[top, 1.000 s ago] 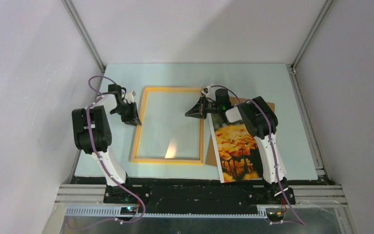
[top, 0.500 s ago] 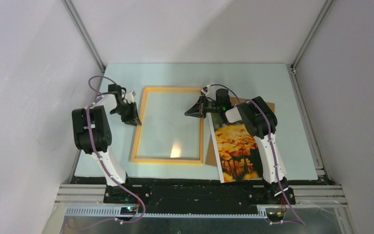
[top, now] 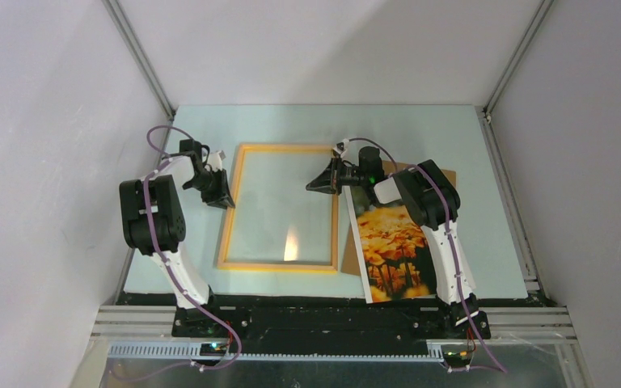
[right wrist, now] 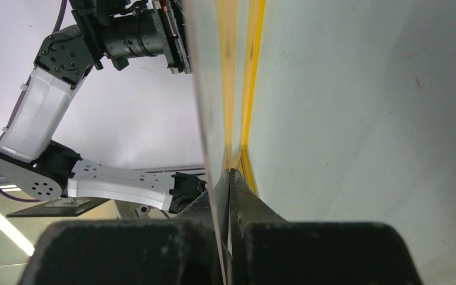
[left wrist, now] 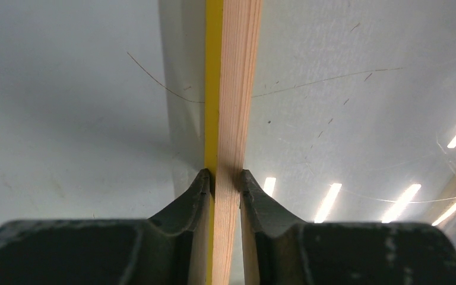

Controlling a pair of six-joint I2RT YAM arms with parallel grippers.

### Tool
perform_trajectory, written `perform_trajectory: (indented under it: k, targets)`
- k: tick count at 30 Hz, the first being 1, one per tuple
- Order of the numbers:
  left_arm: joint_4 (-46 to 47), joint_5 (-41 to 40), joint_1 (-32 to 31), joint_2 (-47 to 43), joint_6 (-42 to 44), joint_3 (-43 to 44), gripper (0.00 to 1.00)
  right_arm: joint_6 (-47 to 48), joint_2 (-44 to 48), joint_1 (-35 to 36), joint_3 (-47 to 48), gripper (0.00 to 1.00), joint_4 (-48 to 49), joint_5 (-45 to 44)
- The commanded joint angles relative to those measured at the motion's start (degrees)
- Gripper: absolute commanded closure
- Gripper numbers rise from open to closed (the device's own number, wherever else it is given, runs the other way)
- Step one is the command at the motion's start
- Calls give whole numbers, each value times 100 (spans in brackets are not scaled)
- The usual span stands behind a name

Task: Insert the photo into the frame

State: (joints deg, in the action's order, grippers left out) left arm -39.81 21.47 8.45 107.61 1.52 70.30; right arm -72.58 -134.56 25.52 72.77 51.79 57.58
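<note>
The yellow-orange frame lies flat on the table, left of centre, with a clear pane over its opening. The photo of orange flowers lies to its right, on a brown backing board, partly under my right arm. My left gripper is shut on the frame's left rail; the left wrist view shows the fingers clamping the wooden rail. My right gripper is above the frame's right side. In the right wrist view its jaws are closed on the pane's thin edge.
The table is walled by white panels on three sides, with aluminium rails along the right edge. My left arm shows across the frame in the right wrist view. Bare table lies behind the frame.
The light reflection on the pane has shifted slightly right and up, so the pane has tilted a little. The arms, frame and photo have barely moved.
</note>
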Motion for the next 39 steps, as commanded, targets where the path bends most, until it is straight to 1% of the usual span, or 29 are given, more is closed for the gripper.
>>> perform_trajectory:
  k: [1, 18, 26, 30, 35, 39]
  targets:
    - [104, 454, -46, 49, -23, -32, 100, -98, -84, 54, 185, 100, 482, 227]
    - [102, 478, -29, 71, -26, -29, 100, -236, -183, 50, 208, 100, 783, 290]
    - [94, 520, -38, 42, -20, -34, 96, -257, -345, 67, 387, 100, 762, 306]
    - [91, 548, -35, 41, -19, -39, 93, -261, -428, 71, 474, 100, 760, 331]
    - [95, 530, -35, 37, -23, -44, 84, -279, -505, 68, 492, 100, 739, 324]
    - [88, 516, -42, 32, -27, -43, 78, -8, -475, 67, 492, 100, 362, 287]
